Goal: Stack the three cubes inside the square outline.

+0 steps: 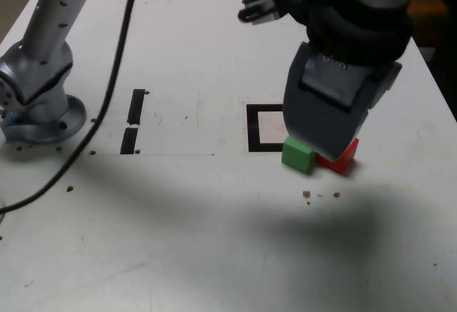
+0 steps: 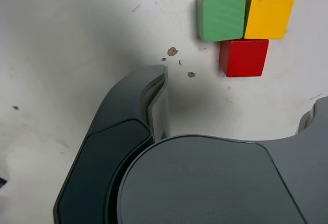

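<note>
Exterior view: the pincer (image 1: 325, 137) hangs low over the white surface (image 1: 214, 240), its dark grey body covering the corner of the square outline (image 1: 251, 128) that lies toward the exterior view's right. Only parts of three sides of that black tape frame and part of its white centre show; the visible part holds no cube. The green cube (image 1: 298, 155) sits on the surface just outside the frame's near edge, and the red cube (image 1: 343, 158) peeks out beside it, toward the exterior view's right; both are partly hidden by the pincer. The wrist view shows all three cubes bunched together on the surface: the green cube (image 2: 221, 17) and the yellow cube (image 2: 269, 15) side by side and touching, the red cube (image 2: 244, 57) touching the yellow one's side, with black tape just past them. The jaws stand spread wide, one finger (image 2: 154, 106) reaching toward the cluster, and nothing is held between them. Two short black tape strips (image 1: 133, 121) lie well apart from the frame, near the arm's grey base (image 1: 39, 112). A black cable (image 1: 114, 83) trails across the surface.
</note>
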Action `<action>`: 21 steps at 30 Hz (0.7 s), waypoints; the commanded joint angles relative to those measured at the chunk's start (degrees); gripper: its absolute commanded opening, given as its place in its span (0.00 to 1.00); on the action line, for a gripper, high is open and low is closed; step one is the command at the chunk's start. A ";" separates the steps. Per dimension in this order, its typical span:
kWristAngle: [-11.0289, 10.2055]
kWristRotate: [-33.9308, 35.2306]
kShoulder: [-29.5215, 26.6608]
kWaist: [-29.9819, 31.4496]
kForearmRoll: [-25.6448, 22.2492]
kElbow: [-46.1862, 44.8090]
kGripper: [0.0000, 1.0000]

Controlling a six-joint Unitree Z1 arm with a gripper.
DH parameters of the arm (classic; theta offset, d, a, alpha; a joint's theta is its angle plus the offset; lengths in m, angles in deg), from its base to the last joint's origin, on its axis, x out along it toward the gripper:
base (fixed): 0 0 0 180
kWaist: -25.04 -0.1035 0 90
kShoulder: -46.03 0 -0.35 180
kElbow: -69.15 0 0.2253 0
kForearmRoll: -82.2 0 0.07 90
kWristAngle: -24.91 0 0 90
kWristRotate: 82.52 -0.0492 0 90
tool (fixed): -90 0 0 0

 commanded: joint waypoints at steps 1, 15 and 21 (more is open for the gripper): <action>-0.22 0.28 -0.21 -0.45 1.36 -0.87 0.99; -0.42 0.29 1.24 -4.62 9.82 -7.80 0.94; 0.22 0.36 2.25 -4.98 9.43 -8.03 0.95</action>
